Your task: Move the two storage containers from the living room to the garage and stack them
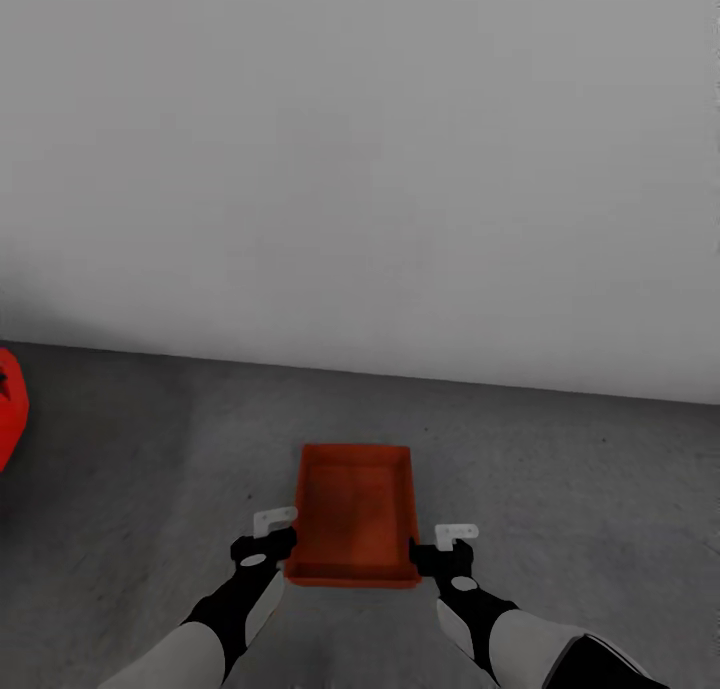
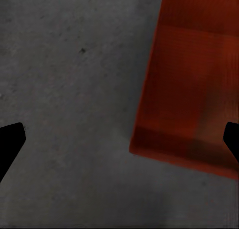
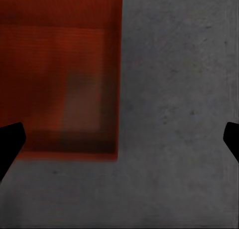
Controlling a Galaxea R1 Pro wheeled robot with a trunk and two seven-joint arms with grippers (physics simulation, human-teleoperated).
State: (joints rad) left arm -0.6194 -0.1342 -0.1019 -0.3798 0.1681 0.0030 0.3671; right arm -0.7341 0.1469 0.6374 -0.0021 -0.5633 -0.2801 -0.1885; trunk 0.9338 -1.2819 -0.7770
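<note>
An orange-red bin [image 1: 355, 514] sits low in the middle of the head view, over the grey floor [image 1: 560, 489] and in front of a plain white wall [image 1: 360, 169]. It is open on top and you can see down inside it. The left gripper [image 1: 272, 537] is at the bin's near left corner, and the right gripper [image 1: 448, 547] is at its near right corner. Both look like they press against the bin's sides, one on each side, but the fingertips are small and partly hidden, so it is hard to be sure they touch. It is also hard to tell if the bin rests on the floor or hangs a bit above it. In the left wrist view the bin [image 2: 194, 84] is cut off by the edge, and the two dark fingers [image 2: 10, 141] stand far apart, one at each side of the picture, with the bin's corner between them. In the right wrist view the bin [image 3: 59, 74] is blurry and also cut off, and the fingers [image 3: 10, 139] are far apart too. A bit of something red [image 1: 10, 409] peeks in at the left edge of the head view, mostly cut off.
</note>
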